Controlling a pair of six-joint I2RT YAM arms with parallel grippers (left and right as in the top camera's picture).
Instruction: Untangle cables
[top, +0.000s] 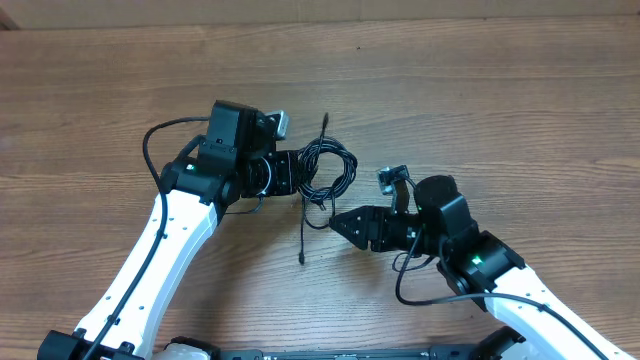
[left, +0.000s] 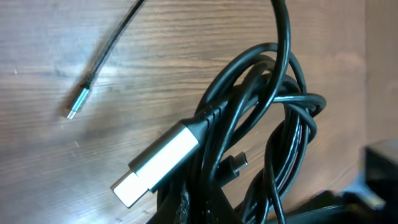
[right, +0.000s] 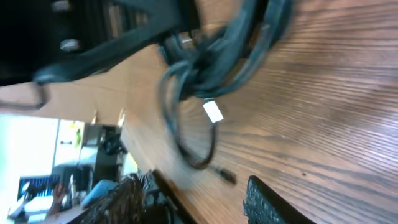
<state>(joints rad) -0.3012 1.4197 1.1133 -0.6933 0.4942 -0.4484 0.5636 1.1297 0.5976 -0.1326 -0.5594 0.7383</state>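
The cables (top: 328, 170) are a tangled bundle of thin black cords at the table's middle. One strand runs down to a plug end (top: 302, 260), another runs up to an end (top: 326, 120). My left gripper (top: 290, 175) is at the bundle's left side and looks shut on it. The left wrist view shows the coils (left: 267, 112), a large silver plug (left: 155, 165) and a small silver tip (left: 78, 107). My right gripper (top: 335, 222) is open just below and right of the bundle, holding nothing. In the right wrist view its fingers (right: 193, 205) spread wide before a cable loop (right: 186, 137) and small plug (right: 224, 176).
The wooden table (top: 500, 90) extends all around. Thicker black wires (top: 150, 150) loop off the left arm and the right arm (top: 405, 285). The table's edge and a room beyond it show in the right wrist view (right: 143, 162).
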